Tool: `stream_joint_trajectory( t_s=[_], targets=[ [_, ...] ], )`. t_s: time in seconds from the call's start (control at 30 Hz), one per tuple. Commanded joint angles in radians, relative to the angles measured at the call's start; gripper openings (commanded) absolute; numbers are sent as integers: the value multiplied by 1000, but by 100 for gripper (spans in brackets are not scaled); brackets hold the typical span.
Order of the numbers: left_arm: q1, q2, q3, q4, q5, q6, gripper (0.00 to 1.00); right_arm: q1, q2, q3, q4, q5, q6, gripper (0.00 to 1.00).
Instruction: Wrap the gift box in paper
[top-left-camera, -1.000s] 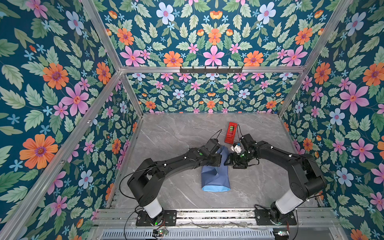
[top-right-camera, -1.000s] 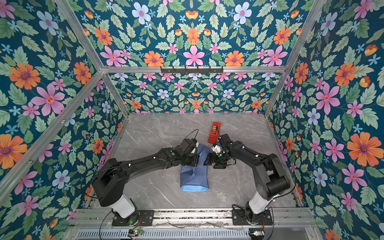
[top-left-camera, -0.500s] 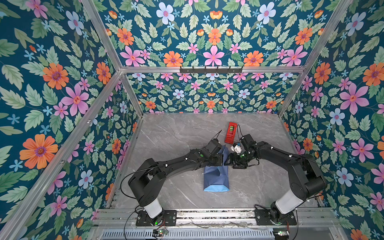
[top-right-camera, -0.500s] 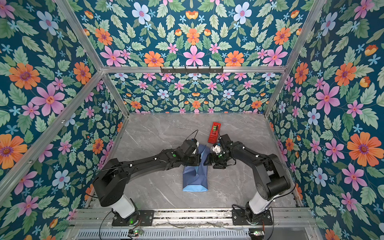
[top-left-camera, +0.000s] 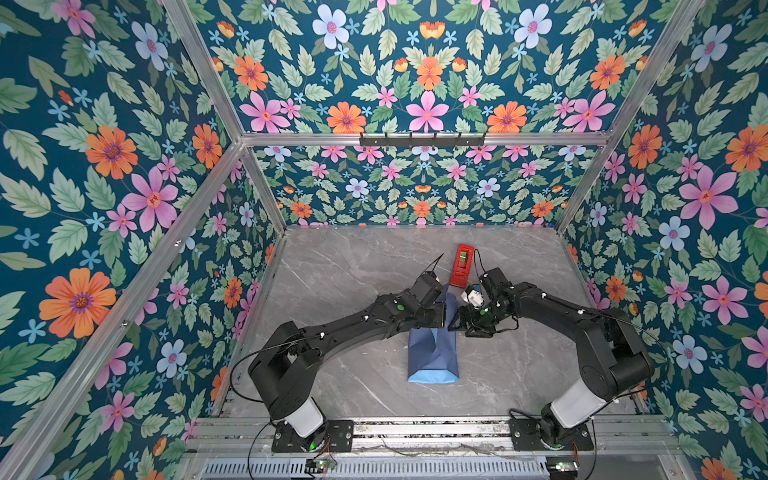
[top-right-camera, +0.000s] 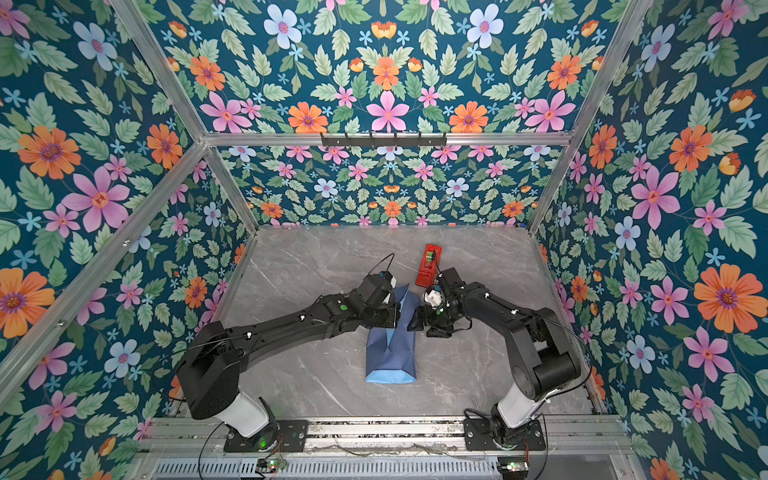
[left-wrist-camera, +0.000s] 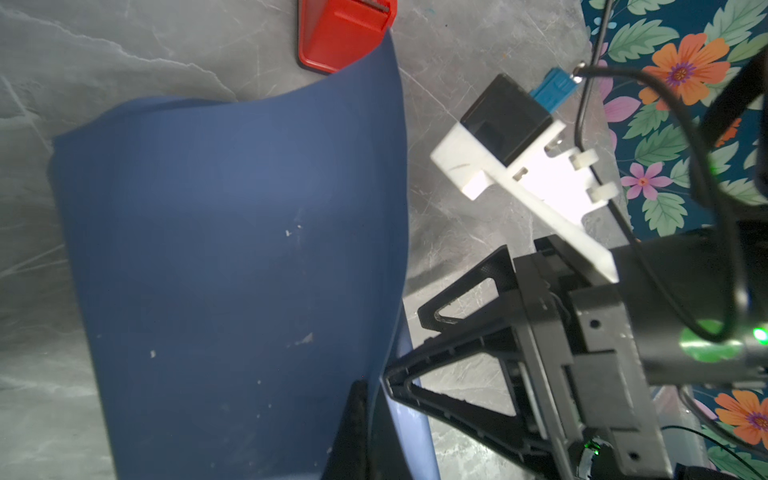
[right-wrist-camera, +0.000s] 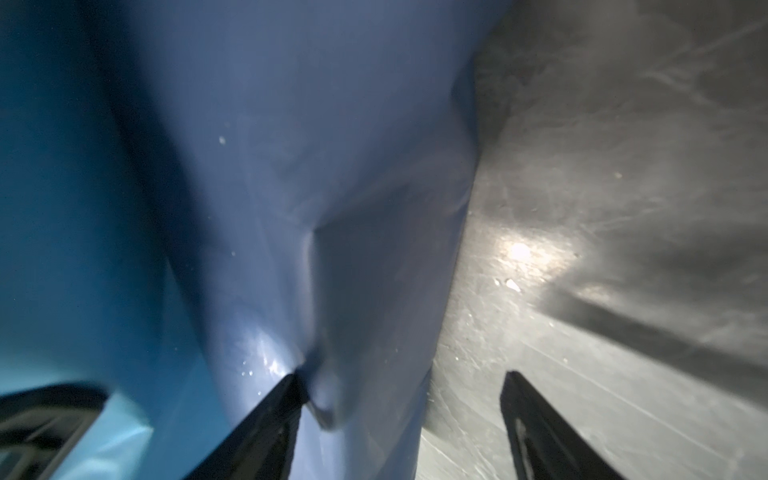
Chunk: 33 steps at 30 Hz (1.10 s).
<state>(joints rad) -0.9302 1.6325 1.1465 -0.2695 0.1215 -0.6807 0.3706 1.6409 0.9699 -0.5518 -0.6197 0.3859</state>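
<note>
Here, at the left, the flowered blue wall (top-left-camera: 124, 174) stands well apart from the work. The black left arm (top-left-camera: 345, 328) reaches from the near edge across the grey marble-patterned tabletop (top-left-camera: 353, 270) to its middle. There the left gripper (top-left-camera: 443, 316) has its fingers pressed together on a flap of the large thin blue paper (top-left-camera: 432, 353). This flap stands upright at the far end of the bundle, and its dark slate face covers much of the left half of the left wrist view.

The rest of the sheet lies folded into a box-shaped bundle at the middle of the table. Its darker face is up and a light blue strip shows at its near end. The gift box is hidden under it.

Just beyond the flap, on the far side, lies the narrow red plastic tape dispenser (top-left-camera: 462, 266). The flap covers one corner of it in the left wrist view.

To the right, the right gripper (right-wrist-camera: 403, 375) has its fingers apart. One fingertip (right-wrist-camera: 274, 411) dents the paper's right side, and the other is over bare tabletop. The two grippers nearly meet at the flap.
</note>
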Motion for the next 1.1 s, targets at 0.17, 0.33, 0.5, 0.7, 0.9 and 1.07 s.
stream_joint_trajectory(
  t_s=[0.17, 0.33, 0.5, 0.7, 0.9, 1.07],
  targets=[
    [-3, 67, -16, 138, 96, -66, 0, 3, 9, 1, -68, 121, -1, 76],
    [-3, 79, -31, 174, 76, -89, 0, 3, 9, 8, -68, 120, 1, 75],
    [-3, 56, -48, 200, 40, -106, 0, 3, 9, 12, -68, 115, -1, 75],
    [-4, 40, -55, 225, 57, -120, 0, 4, 9, 12, -73, 120, -4, 75],
    [-4, 30, -89, 279, 73, -143, 0, 3, 46, 21, -71, 120, -5, 75],
    [-4, 62, -103, 295, 90, -158, 0, 2, 55, 27, -67, 114, 0, 75]
  ],
)
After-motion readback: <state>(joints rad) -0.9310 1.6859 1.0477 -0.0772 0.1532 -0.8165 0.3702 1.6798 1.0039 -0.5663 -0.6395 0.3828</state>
